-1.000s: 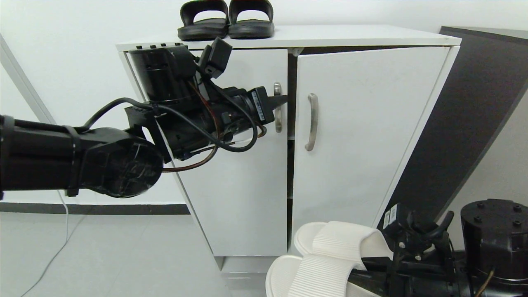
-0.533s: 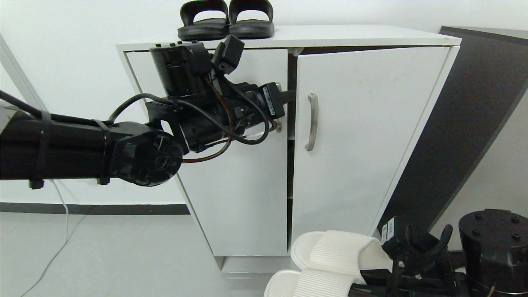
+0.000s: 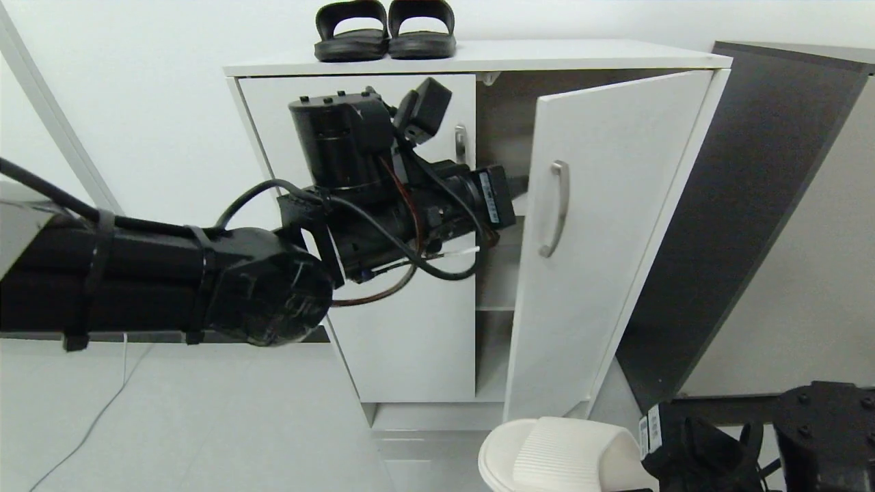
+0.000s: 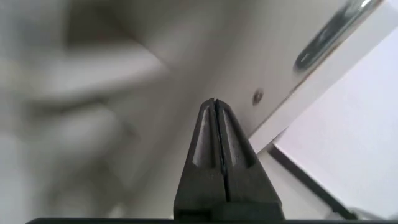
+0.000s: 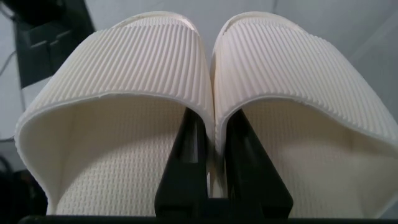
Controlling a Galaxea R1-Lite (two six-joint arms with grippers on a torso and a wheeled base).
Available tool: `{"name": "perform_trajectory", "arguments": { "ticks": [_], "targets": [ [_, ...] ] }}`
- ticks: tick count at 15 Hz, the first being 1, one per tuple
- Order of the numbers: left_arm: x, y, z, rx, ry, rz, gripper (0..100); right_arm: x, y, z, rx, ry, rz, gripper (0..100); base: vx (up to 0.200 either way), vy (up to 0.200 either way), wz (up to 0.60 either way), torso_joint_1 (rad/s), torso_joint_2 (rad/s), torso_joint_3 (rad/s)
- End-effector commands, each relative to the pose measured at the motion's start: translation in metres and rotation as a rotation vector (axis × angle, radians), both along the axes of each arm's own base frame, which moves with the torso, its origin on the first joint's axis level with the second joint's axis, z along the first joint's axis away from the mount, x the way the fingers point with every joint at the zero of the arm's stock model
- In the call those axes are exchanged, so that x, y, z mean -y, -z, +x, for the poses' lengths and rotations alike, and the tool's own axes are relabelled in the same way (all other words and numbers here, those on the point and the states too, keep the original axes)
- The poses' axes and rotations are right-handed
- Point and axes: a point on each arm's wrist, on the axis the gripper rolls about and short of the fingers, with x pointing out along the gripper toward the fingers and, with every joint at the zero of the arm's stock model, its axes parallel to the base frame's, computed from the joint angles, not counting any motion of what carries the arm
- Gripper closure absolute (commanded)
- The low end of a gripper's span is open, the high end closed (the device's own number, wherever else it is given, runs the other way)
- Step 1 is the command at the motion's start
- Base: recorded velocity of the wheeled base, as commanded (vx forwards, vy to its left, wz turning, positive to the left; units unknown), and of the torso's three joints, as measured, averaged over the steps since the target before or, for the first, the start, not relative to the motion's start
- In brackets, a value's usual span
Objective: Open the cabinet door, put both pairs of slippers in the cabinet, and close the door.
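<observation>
The cabinet (image 3: 547,65) is seen against a white wall. The right door (image 3: 615,239) is swung partly open, so a dark gap and a shelf (image 3: 495,307) are exposed inside. The left door (image 3: 410,342) is shut. Each door carries a metal handle: right handle (image 3: 555,208), left handle (image 3: 461,143).

The black slippers (image 3: 386,31) are placed side by side on the cabinet top, above the left door, toes facing out. Nothing is touching them.

The left claw (image 3: 521,181) is held in the gap between the doors, its tip tucked just behind the free edge of the right door at handle height. In the left wrist view the left claw (image 4: 215,111) is seen with its fingers pressed together, nothing between them. The door's inner face is right beside the tip; contact cannot be told.

The white slippers (image 3: 547,454) are held low in front of the cabinet, below the open door and off the floor (image 3: 171,424). The right claw (image 3: 683,454) is beside them. In the right wrist view the white slippers (image 5: 137,93) are shown as a pair, straps up, and the right claw (image 5: 214,162) is clamped on the two adjoining strap edges in the middle.

A dark panel (image 3: 752,205) stands right of the cabinet. A thin cable (image 3: 89,424) lies on the floor at left.
</observation>
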Motion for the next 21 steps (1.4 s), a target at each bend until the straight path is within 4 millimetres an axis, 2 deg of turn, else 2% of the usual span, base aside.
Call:
{"name": "perform_trajectory", "arguments": {
  "ticks": [1,4,6,8,9,11,13,14,15,16,18,20,21],
  "targets": [
    [0.014,0.000,-0.027,0.031,0.073,-0.018,100,0.002,-0.002,-0.011,0.008,-0.038,0.010,100,-0.200,0.000,0.00,0.002,0.01,0.002],
    [0.014,0.000,-0.027,0.035,0.040,-0.030,100,0.003,-0.002,-0.013,0.011,-0.044,0.014,100,-0.133,0.000,0.00,0.000,0.00,0.005],
    [0.007,-0.001,-0.024,0.036,-0.006,-0.036,100,0.002,-0.002,-0.012,0.014,-0.039,0.014,100,0.000,0.000,0.00,0.000,0.00,0.000],
    [-0.010,-0.010,-0.031,0.037,-0.073,-0.046,100,-0.004,-0.006,-0.003,0.022,0.002,0.019,100,0.000,0.000,0.00,0.000,0.00,0.000],
    [-0.038,-0.013,-0.045,0.035,-0.128,-0.026,100,-0.009,-0.011,0.025,0.043,0.204,0.012,100,0.000,0.000,0.00,0.000,0.00,0.000],
    [-0.089,-0.014,-0.069,0.027,-0.253,0.084,100,-0.017,-0.017,0.060,0.041,0.479,0.038,100,0.000,0.000,0.00,0.000,0.00,0.000],
    [-0.143,-0.007,-0.110,-0.014,-0.420,0.163,100,-0.020,-0.016,0.080,0.043,0.601,0.041,100,0.000,0.000,0.00,0.000,0.00,0.000],
    [-0.161,-0.003,-0.130,-0.024,-0.472,0.168,100,-0.022,-0.015,0.085,0.047,0.626,0.033,100,0.000,0.000,0.00,0.000,0.00,0.000],
    [-0.191,0.005,-0.163,-0.032,-0.593,0.167,100,-0.025,-0.014,0.091,0.056,0.661,0.026,100,0.000,0.000,0.00,0.000,0.00,0.000],
    [-0.210,0.015,-0.188,-0.045,-0.706,0.169,100,-0.027,-0.010,0.094,0.060,0.686,0.009,100,0.000,0.000,0.00,0.000,0.00,0.000],
    [-0.236,0.039,-0.234,-0.084,-0.952,0.188,100,-0.030,-0.003,0.098,0.060,0.706,-0.007,100,0.000,0.000,0.00,0.000,0.00,0.000],
    [-0.247,0.071,-0.264,-0.152,-1.161,0.240,100,-0.033,0.002,0.102,0.069,0.709,0.000,100,0.000,0.000,0.00,0.000,0.00,0.000],
    [-0.250,0.088,-0.276,-0.141,-1.197,0.249,100,-0.034,0.004,0.102,0.079,0.716,0.002,100,0.000,0.000,0.00,0.000,0.00,0.000]
  ]
}}
